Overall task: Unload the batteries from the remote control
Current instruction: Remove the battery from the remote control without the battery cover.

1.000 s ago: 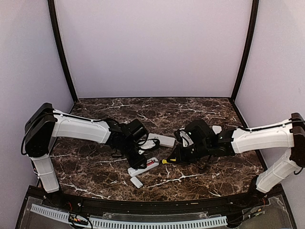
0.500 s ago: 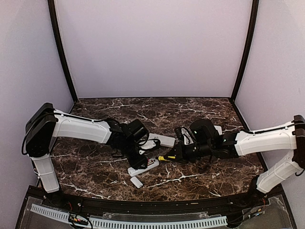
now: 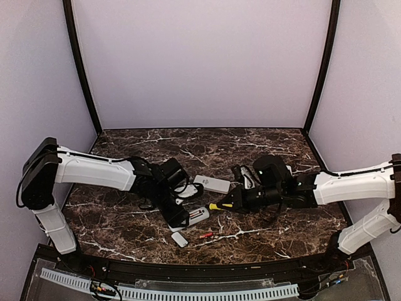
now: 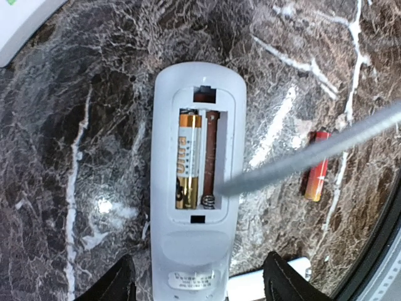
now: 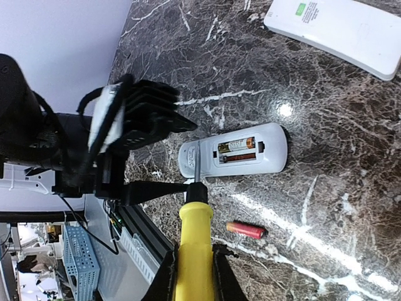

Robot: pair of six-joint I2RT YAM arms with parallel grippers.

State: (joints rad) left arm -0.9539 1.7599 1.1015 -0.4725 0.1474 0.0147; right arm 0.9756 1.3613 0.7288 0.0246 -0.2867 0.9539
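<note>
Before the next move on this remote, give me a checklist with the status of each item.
1. Remote lying open side up: ok.
2. One battery out: ok, red battery lies beside the remote.
3. Both slots emptied: not ok, gold battery sits in its slot.
4. Screwdriver held: ok, right gripper shut on its handle.
5. Remote clamped: not ok, left gripper open, fingers either side of it.
6. Tip under the gold battery: not ok, it points at the empty slot.

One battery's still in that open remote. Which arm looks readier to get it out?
Right, probably. The right gripper holds the screwdriver, whose tip hovers above the remote. The left gripper hangs open above, empty.
</note>
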